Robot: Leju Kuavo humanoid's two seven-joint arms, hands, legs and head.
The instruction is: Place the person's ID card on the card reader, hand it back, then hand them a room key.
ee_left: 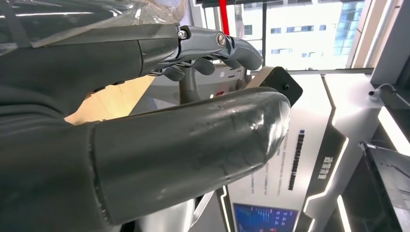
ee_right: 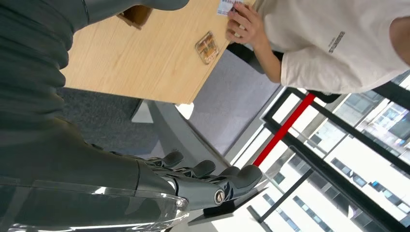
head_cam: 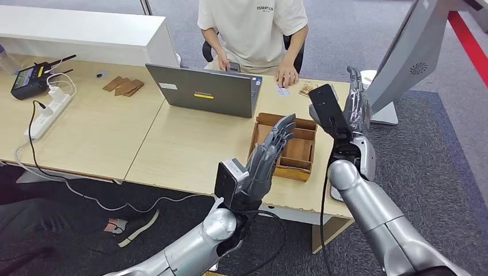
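The left robot hand (head_cam: 270, 150) is raised above the near edge of the surface (head_cam: 190, 144), fingers extended and apart, grasping nothing. It sits in front of a wooden compartment tray (head_cam: 299, 152), which lies just beyond its fingertips. The right robot hand (head_cam: 357, 103) is raised upright beside the tray, fingers extended and released, holding nothing; its wrist camera housing faces the head view.

The ID card (head_cam: 282, 91) lies flat on the surface beyond both robot hands, under the fingers of a person's hand (head_cam: 286, 76). The person sits at the far side of the surface. A small amber-coloured rectangular item (head_cam: 308, 88) lies just beside the card, nearer the right robot hand. A grey laptop (head_cam: 201, 91) stands open beyond the left robot hand.
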